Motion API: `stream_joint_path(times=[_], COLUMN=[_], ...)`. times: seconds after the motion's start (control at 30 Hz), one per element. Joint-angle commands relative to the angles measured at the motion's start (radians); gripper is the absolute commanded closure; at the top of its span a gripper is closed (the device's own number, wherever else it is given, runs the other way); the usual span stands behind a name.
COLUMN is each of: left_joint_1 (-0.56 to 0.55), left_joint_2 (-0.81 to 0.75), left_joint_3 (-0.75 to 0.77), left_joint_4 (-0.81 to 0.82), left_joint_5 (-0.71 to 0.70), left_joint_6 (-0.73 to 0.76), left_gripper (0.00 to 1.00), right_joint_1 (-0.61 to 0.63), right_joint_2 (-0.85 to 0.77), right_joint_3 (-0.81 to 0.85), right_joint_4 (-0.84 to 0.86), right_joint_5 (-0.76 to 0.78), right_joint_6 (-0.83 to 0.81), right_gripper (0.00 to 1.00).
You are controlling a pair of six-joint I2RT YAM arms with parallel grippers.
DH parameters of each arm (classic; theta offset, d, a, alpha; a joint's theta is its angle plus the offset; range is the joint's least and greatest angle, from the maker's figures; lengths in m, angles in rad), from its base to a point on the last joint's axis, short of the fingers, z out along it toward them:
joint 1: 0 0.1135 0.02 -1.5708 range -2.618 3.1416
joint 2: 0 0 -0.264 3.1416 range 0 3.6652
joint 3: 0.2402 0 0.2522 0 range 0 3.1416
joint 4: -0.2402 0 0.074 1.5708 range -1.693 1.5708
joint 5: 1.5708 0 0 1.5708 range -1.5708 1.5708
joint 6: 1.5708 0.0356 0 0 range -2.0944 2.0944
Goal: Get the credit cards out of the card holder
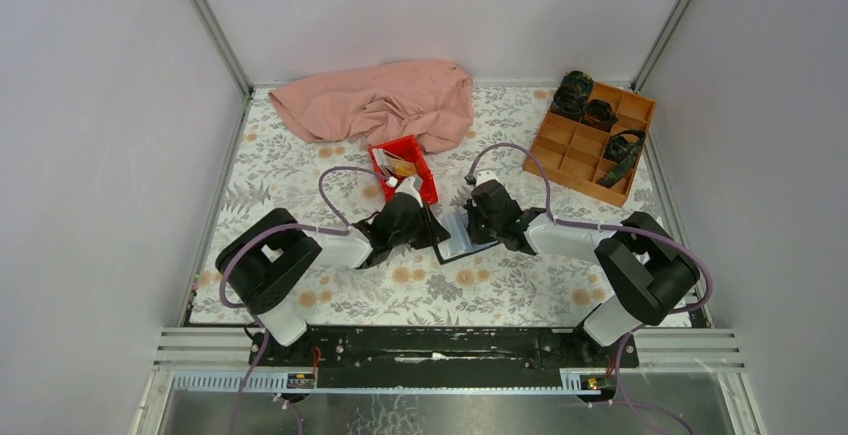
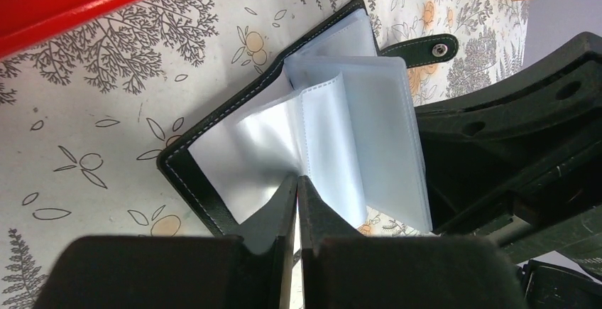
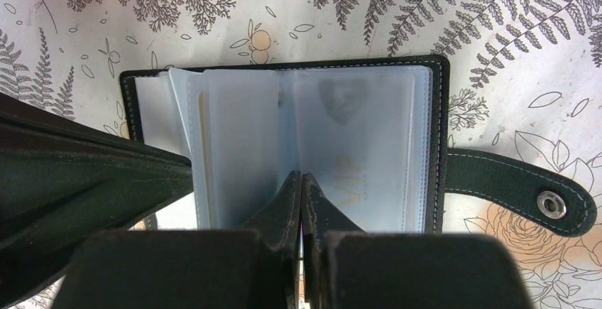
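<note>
Both clenched, left gripper and right gripper are digging into card holder sleeves mid-frame; I'm risking tearing plastic.

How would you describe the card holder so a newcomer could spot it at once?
On the floral tablecloth, find the red tray near the middle. Just below it in the top view lies the card holder, open. Unlike the tray and the wooden box, it is a black stitched case with frosted clear sleeves and a snap strap.
</note>
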Motion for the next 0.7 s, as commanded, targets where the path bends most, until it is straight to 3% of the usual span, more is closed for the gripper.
stream_joint_path(times=[0.0, 0.37, 0.67], left_joint_1=[-0.006, -0.006, -0.010], left_joint_2=[-0.013, -0.213, -0.115], left_joint_3=[-0.007, -0.015, -0.007], left_joint_4=[0.024, -0.082, -0.047], left_joint_5=[0.012, 0.000, 0.025], left_joint_6=[0.016, 0.030, 0.016], left_gripper=[0.91, 0.91, 0.91], right_joint_1=[0.005, 0.004, 0.004], right_joint_2=[-0.012, 0.014, 0.016], right_joint_3=[-0.019, -0.018, -0.019], right_joint_4=[-0.071, -0.058, -0.055], right_joint_5=[0.001, -0.008, -0.008], right_joint_6=[0.002, 0.002, 0.002], right_gripper=[1.00, 1.00, 1.00])
